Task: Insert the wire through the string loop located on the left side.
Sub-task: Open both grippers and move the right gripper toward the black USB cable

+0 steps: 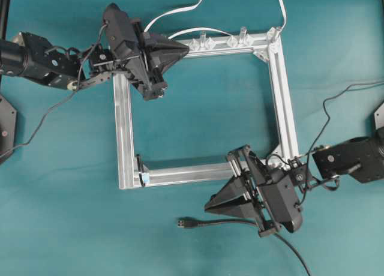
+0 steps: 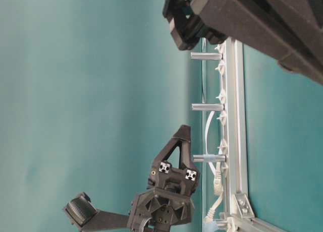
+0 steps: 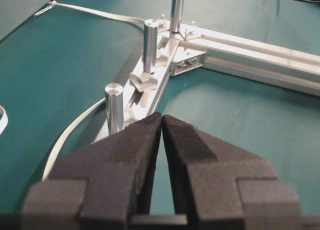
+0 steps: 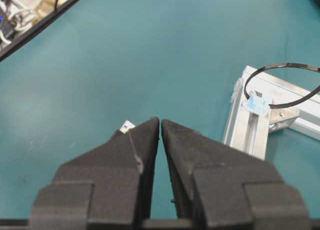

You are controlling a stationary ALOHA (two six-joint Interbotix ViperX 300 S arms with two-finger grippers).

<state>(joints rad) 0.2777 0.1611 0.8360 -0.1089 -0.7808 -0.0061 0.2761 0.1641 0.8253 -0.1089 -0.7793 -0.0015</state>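
The wire lies on the teal table in front of the frame, its small black plug pointing left. My right gripper hovers just above and to the right of the plug, shut with nothing between its fingers. In the right wrist view the gripper is shut and the plug's pale tip peeks out from behind the left finger. The string loop stands at the frame's front-left corner, shown as a thin dark loop above its blue tape tab. My left gripper is shut and empty over the back bar, tips together.
The square aluminium frame fills the middle of the table. Upright pegs stand on its back bar. A white flat cable runs behind it. The right arm's own black cord trails to the right.
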